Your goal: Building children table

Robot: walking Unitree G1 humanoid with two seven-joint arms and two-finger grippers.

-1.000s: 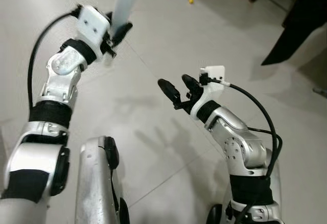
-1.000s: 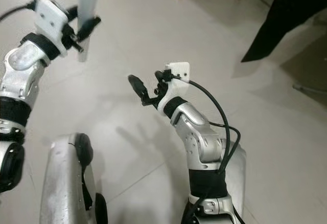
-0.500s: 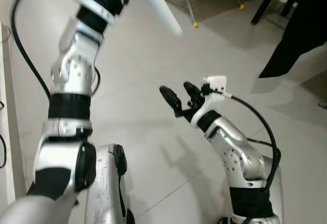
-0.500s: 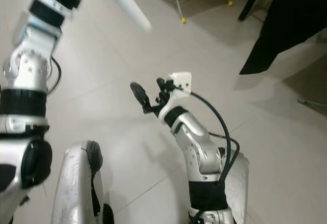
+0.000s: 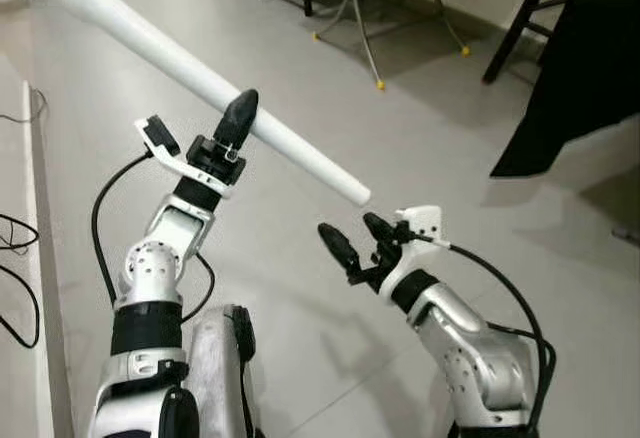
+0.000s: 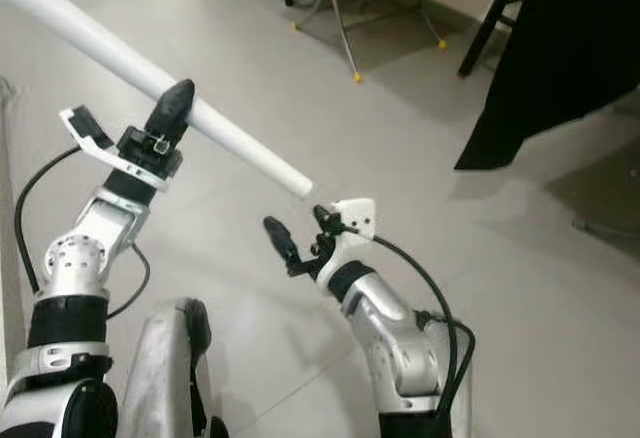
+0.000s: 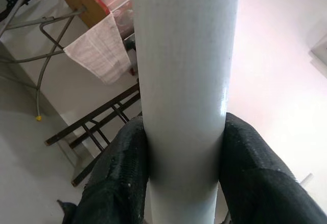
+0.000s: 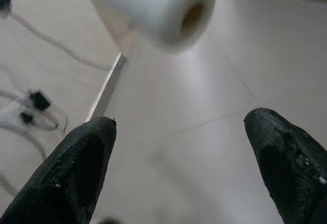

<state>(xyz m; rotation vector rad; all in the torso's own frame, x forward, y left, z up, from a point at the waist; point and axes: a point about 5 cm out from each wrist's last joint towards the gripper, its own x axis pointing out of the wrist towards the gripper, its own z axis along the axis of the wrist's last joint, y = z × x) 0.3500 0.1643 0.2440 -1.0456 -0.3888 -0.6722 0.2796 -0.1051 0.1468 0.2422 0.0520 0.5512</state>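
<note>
We log a long white tapered plastic table leg [image 5: 190, 68], slanted above the grey tile floor [image 5: 300, 288], clamped mid-length by our left gripper [image 5: 232, 133]. Right gripper [image 5: 355, 243]: fingers wide, empty, just below the leg's narrow end.

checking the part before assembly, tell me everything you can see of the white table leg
The white table leg is a long, smooth, round, tapered post, matte like painted wood or plastic. It is held in the air, slanting, narrow end lower, toward the open right gripper. That end has a dark centre hole. The left gripper clamps it mid-length; nothing else touches it.
</note>
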